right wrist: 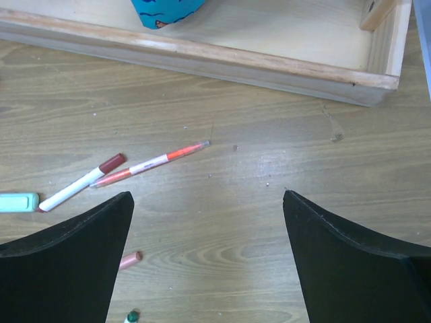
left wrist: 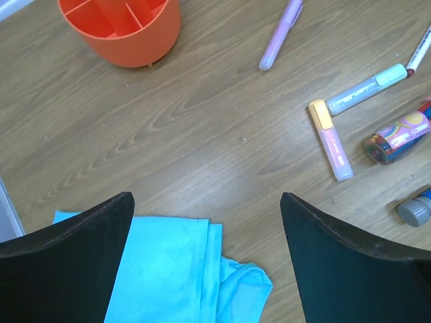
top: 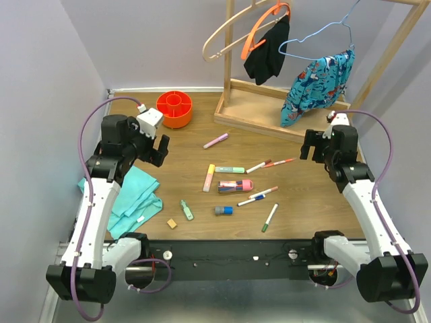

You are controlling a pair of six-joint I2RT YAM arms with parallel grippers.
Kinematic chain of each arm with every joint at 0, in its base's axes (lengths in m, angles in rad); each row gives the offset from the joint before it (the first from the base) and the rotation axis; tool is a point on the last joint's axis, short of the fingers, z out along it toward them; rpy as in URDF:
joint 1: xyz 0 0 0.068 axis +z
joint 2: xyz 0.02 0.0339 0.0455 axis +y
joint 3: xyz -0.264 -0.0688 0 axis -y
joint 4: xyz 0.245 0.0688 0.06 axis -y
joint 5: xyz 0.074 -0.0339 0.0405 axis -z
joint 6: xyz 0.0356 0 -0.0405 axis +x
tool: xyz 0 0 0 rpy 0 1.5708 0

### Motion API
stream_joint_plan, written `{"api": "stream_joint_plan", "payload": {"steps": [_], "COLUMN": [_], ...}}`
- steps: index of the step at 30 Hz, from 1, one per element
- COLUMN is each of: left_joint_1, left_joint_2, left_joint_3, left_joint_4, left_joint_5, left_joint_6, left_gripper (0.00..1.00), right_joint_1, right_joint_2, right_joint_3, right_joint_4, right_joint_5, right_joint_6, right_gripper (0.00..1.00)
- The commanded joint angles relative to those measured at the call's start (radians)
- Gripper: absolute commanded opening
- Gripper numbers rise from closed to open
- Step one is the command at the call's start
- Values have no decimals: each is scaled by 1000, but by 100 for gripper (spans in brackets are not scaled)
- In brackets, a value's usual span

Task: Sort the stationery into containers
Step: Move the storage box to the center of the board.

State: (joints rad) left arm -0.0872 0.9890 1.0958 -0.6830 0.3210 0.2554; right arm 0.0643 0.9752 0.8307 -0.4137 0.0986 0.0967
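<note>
The orange round organiser [top: 174,109] stands at the back left; it also shows in the left wrist view [left wrist: 121,28]. Markers, highlighters and a pink-and-dark tube [top: 236,186] lie scattered mid-table. A purple highlighter [top: 215,140] lies nearest the organiser. A tan cube [top: 172,223] and a green highlighter [top: 186,210] lie near the front. My left gripper [top: 156,149] is open and empty, above the table beside the organiser. My right gripper [top: 313,148] is open and empty at the right, above bare wood, near an orange pen [right wrist: 149,163] and a red-capped marker [right wrist: 81,182].
A teal folded cloth [top: 131,199] lies at the front left under my left arm, and shows in the left wrist view [left wrist: 175,269]. A wooden clothes rack base [top: 269,114] with hanging garments stands at the back right; its edge shows in the right wrist view [right wrist: 202,57].
</note>
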Motion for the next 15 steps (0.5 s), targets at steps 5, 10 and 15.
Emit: {"api": "stream_joint_plan", "payload": {"steps": [5,10,15], "left_joint_1": [-14,-42,-98], "left_joint_2": [212,377,503], "left_joint_3": [114,269,390], "left_joint_4": [-6,-62,-117], "left_joint_5": [135,165,220], "left_joint_6": [208,292,384], "left_gripper": [97,94,80], "right_joint_1": [2,0,2], "right_joint_2": [111,125,125], "right_joint_3": [145,136,76], "right_joint_4": [6,65,84], "right_joint_5": [-132,-276,-312], "right_joint_6": [-233,-252,-195], "right_gripper": [100,100,100]}}
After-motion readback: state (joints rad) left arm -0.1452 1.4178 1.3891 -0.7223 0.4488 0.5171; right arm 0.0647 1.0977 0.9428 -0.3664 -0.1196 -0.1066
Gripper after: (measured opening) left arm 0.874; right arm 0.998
